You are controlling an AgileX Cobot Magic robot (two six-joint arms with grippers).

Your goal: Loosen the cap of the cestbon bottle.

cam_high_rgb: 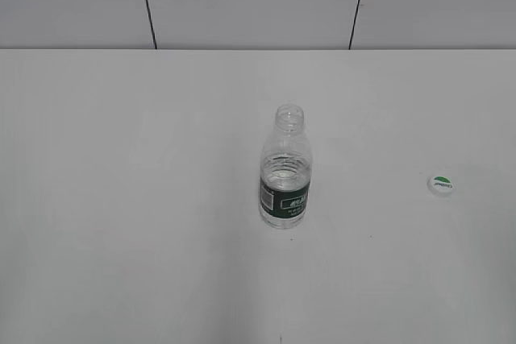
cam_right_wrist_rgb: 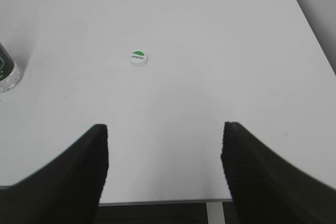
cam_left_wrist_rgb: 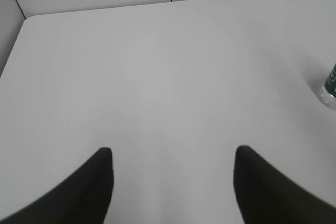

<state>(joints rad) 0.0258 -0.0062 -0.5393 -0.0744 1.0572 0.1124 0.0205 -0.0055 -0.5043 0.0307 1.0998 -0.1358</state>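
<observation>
The cestbon bottle stands upright near the middle of the white table, clear with a dark green label, and its neck is open with no cap on it. Its base shows at the right edge of the left wrist view and at the left edge of the right wrist view. The white cap with a green half-circle lies flat on the table to the bottle's right, also in the right wrist view. My left gripper is open and empty. My right gripper is open and empty, well short of the cap. Neither gripper shows in the exterior view.
The white table meets a panelled wall at the back. Its front edge lies just under my right gripper. Its left edge and rounded back corner show in the left wrist view.
</observation>
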